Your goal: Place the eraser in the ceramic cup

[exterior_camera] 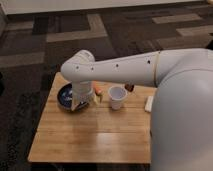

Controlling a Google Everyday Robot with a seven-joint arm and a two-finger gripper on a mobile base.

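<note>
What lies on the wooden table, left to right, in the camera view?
Dark blue round bowl → thin orange stick → small white ceramic cup → dark reddish-brown eraser → flat white rectangular block. The gripper hangs over the bowl's right edge.

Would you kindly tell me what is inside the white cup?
Nothing shows in the cup; its bottom is hidden. The eraser lies behind it; the gripper hangs over the bowl.

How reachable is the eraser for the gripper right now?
Probably yes, with a sideways move: the gripper hangs open over the blue bowl, while the eraser lies uncovered beyond the ceramic cup.
</note>
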